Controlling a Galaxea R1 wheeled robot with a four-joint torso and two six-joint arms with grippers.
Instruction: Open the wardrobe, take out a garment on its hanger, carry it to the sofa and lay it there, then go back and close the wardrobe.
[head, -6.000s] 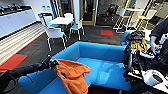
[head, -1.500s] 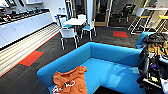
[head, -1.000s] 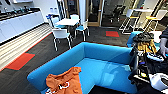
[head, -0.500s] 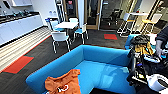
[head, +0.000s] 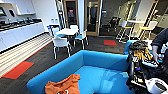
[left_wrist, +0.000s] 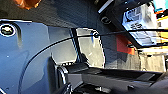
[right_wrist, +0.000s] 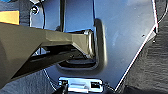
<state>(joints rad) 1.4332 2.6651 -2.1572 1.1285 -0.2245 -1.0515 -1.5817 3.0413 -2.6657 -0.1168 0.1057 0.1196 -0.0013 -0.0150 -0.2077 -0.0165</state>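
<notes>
Neither gripper's state can be told from the wrist views. One orange garment (head: 63, 85) lies crumpled on the blue sofa (head: 100, 62), at its near left seat. White chairs (head: 61, 43) ring a surface (head: 67, 31) beyond; a person (head: 160, 42) stands at right.

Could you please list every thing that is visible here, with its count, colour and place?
sofa: one, bright blue, front centre
garment: one, orange, lying on the sofa seat, near left end
table: one, white, behind the sofa
chairs: several, white, around the table
floor mats: two, red, one at left, one far behind the sofa
counter: one, white, along the left wall
person: one, dark sleeve, right edge
control rig: one, black, right side
</notes>
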